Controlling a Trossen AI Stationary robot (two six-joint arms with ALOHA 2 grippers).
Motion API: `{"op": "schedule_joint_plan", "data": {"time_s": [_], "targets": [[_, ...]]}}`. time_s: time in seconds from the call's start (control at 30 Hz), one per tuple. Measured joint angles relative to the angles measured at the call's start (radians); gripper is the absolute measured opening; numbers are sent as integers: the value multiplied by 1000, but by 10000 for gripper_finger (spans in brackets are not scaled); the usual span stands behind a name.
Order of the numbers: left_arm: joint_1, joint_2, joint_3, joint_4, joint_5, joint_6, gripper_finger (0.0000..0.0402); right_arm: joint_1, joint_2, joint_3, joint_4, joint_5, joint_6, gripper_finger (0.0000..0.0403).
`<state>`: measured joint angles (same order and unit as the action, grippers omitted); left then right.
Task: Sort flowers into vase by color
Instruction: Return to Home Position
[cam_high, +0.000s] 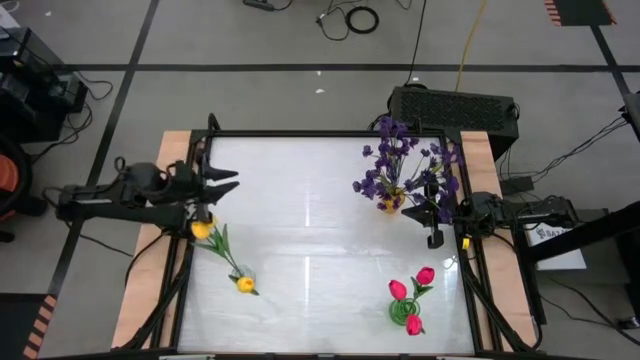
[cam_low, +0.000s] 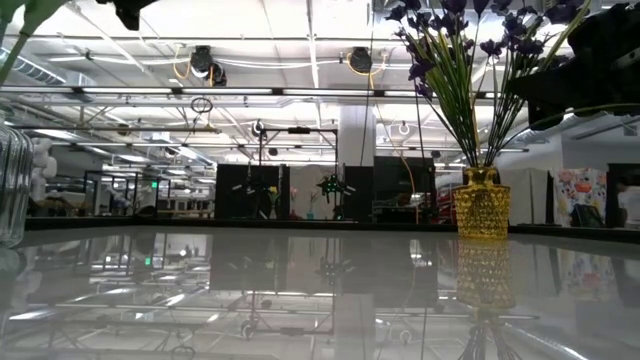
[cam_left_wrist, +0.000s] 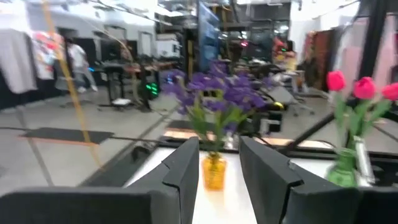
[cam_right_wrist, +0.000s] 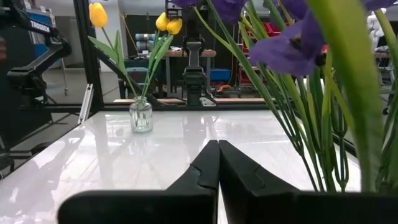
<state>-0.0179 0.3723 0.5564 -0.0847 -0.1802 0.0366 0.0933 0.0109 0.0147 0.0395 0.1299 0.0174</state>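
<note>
Purple sprigs are held in the yellow vase; the right gripper is closed empty beside it. Farther off, yellow tulips are kept in a glass jar, pink tulips in a green vase, and the left gripper is held open.

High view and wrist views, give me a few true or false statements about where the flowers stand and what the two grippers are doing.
1. The bushy purple sprigs stand in the amber-yellow glass vase. True.
2. The pink-red tulips lie loose on the white table. False: they stand in a small green vase near the table's front right.
3. The right gripper has its fingers shut with nothing between them. True.
4. The left gripper holds a yellow tulip. False: its fingers are open and empty, and the yellow tulips stand in a clear glass jar.
</note>
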Motion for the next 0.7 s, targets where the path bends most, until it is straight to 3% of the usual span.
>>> {"op": "schedule_joint_plan", "data": {"time_s": [0.27,0.43,0.7], "targets": [[67,-84,0,-8,-108,8,110,0,0,0,0,0,-1,0],[119,-71,0,-56,-175,-30,73,0,0,0,0,0,-1,0],[191,-80,-64,-138,-166,-51,10,0,0,0,1,1,-3,0]]}}
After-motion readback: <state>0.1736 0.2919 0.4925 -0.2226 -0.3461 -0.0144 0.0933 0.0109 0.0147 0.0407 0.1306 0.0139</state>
